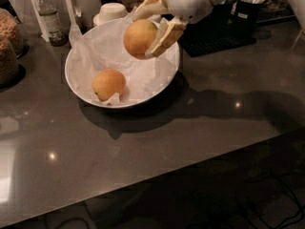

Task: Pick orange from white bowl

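Note:
My gripper (pixel 151 28) is shut on the orange (pixel 138 38) and holds it in the air above the right half of the white bowl (pixel 76 87). One cream finger (pixel 164 38) presses the fruit's right side, the other lies behind it at the top. The bowl is wide, shallow and lined with crumpled white paper. A second orange (pixel 108 83) lies in the bowl at the lower left, apart from the gripper. The white arm reaches in from the top right.
A small cream upturned bowl (pixel 111 11) stands behind the white bowl. A bottle (pixel 48 19) and jars (pixel 8 46) stand at the far left. A black mat (pixel 217 37) lies at the right. The dark counter's front edge runs diagonally below.

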`<state>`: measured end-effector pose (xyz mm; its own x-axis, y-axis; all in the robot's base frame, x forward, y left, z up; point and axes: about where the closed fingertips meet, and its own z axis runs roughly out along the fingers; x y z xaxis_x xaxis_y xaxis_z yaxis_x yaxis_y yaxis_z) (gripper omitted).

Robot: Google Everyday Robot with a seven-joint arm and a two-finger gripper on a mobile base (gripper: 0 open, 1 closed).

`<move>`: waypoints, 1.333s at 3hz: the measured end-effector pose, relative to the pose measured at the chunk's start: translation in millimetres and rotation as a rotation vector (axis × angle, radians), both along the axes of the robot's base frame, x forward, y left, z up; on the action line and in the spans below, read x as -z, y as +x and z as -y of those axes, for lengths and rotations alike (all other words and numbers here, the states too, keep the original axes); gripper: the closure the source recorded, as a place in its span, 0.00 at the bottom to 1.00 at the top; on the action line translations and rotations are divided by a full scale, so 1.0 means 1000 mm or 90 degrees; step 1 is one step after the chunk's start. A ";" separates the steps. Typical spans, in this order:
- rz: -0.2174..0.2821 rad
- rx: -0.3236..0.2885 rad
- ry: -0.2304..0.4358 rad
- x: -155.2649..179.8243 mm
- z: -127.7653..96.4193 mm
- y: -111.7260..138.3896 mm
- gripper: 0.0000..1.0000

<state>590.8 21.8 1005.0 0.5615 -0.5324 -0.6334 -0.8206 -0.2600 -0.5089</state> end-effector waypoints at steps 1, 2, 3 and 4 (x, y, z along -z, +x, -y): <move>0.073 -0.056 0.107 -0.041 0.015 -0.014 1.00; 0.098 -0.153 0.223 -0.058 0.021 -0.047 1.00; 0.093 -0.228 0.292 -0.069 0.022 -0.087 1.00; 0.079 -0.265 0.311 -0.070 0.024 -0.124 1.00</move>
